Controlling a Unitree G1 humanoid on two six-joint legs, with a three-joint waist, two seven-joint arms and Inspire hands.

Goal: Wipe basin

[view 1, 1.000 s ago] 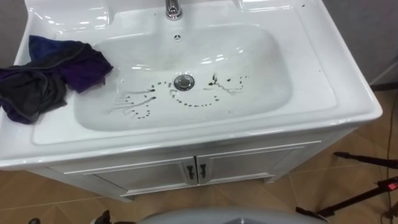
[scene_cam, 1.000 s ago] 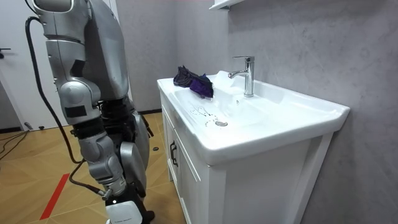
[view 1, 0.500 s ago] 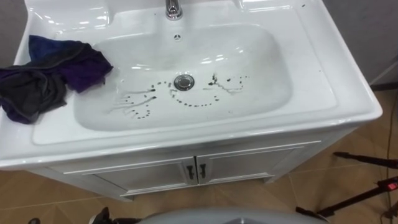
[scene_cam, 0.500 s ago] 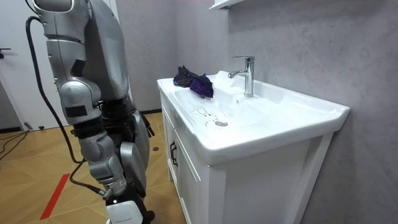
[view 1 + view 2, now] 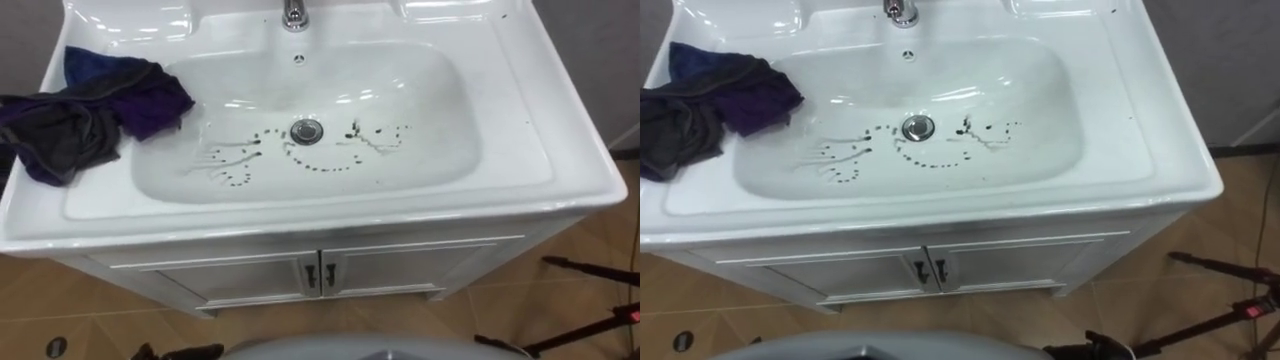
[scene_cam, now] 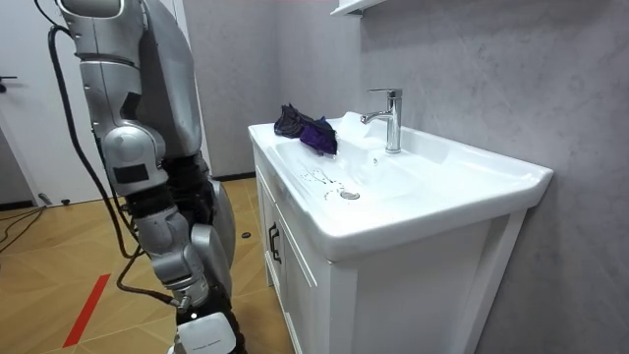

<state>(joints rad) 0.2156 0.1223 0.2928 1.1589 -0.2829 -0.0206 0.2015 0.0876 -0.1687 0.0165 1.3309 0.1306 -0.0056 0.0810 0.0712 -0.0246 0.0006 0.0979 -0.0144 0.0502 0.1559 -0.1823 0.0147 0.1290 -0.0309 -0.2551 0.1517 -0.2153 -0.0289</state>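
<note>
The white basin (image 5: 440, 110) is sunk into a white vanity top, and I look down on it from the front. Dark dotted marks and smears (image 5: 320, 166) curve around the metal drain (image 5: 307, 130) on the basin floor. A crumpled dark grey and purple cloth (image 5: 85, 112) lies on the rim at the left and hangs a little over the basin's edge. In the room view the cloth (image 6: 307, 129) is at the far end of the top. My right hand (image 6: 201, 194) hangs low by my hip, away from the basin.
A chrome faucet (image 5: 294, 13) stands at the back centre. Below the top are two white cabinet doors (image 5: 320, 272) with dark handles. Black tripod legs (image 5: 590, 272) lie on the wooden floor at the lower right. A grey wall is behind the vanity.
The eye view has shifted, so the basin sits further right in it. In the room view my body has moved slightly toward the vanity. Cloth and marks are unchanged.
</note>
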